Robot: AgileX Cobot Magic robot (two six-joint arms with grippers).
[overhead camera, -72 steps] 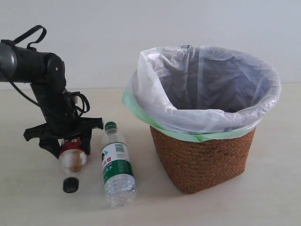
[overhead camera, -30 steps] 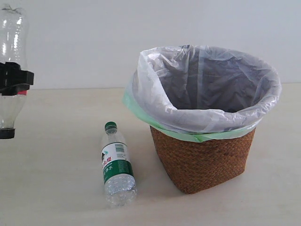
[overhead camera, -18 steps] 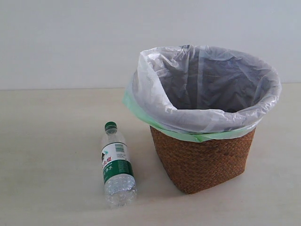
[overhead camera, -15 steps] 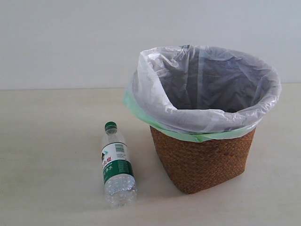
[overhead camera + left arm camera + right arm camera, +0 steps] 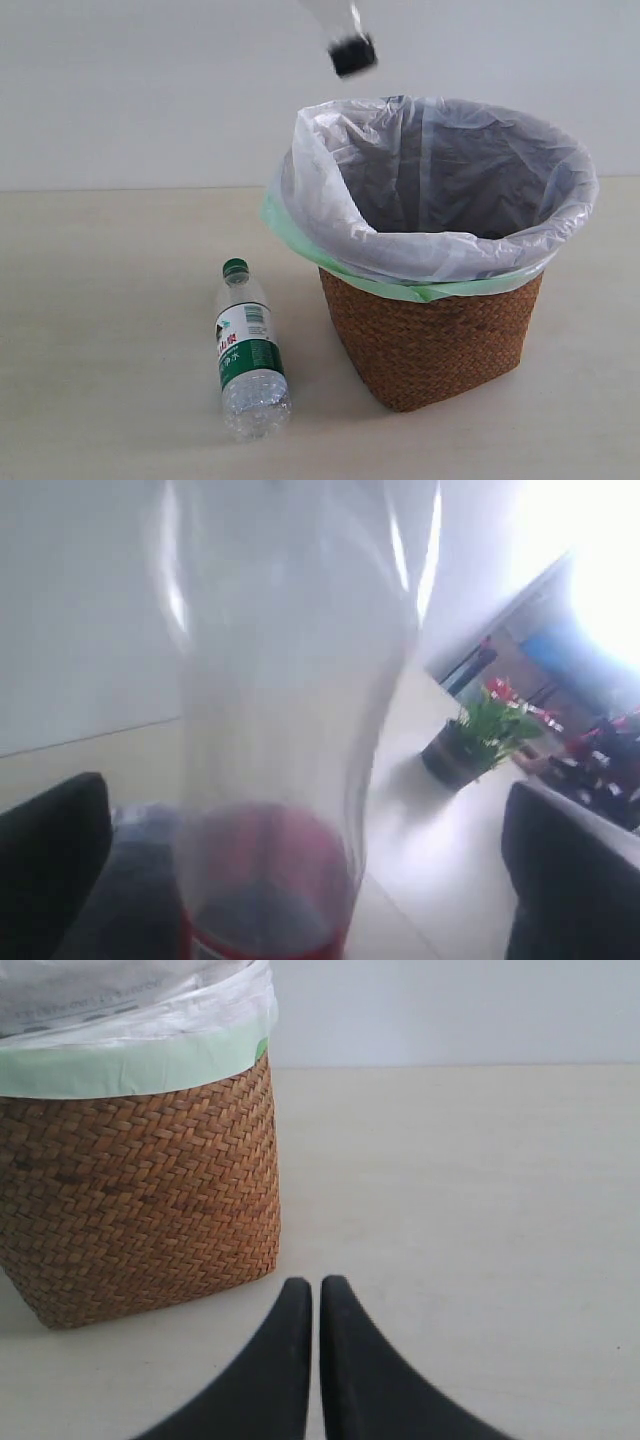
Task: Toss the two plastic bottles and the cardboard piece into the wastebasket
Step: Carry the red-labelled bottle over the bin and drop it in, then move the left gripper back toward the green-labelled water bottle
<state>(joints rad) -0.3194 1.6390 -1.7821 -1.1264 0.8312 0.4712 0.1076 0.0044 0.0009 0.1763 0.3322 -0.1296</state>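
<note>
left gripper [image 5: 300, 880] has the red-label bottle [image 5: 290, 680] between its two black fingers [image 5: 50, 870], spread almost fully and still opening to let it go. on the exterior view only the black cap [image 5: 352, 54] and a sliver of neck show, cap down, high above the wastebasket [image 5: 430, 340] at its left rim. the basket stands on the right half of the worktop [image 5: 100, 300]. the green-cap bottle [image 5: 250, 350] lies on its side near the basket, on its left, towards the near edge, cap pointing to the far edge. right gripper [image 5: 316, 1290] is closed, tips all but touching, nothing in it, low by the basket's wicker wall.
</note>
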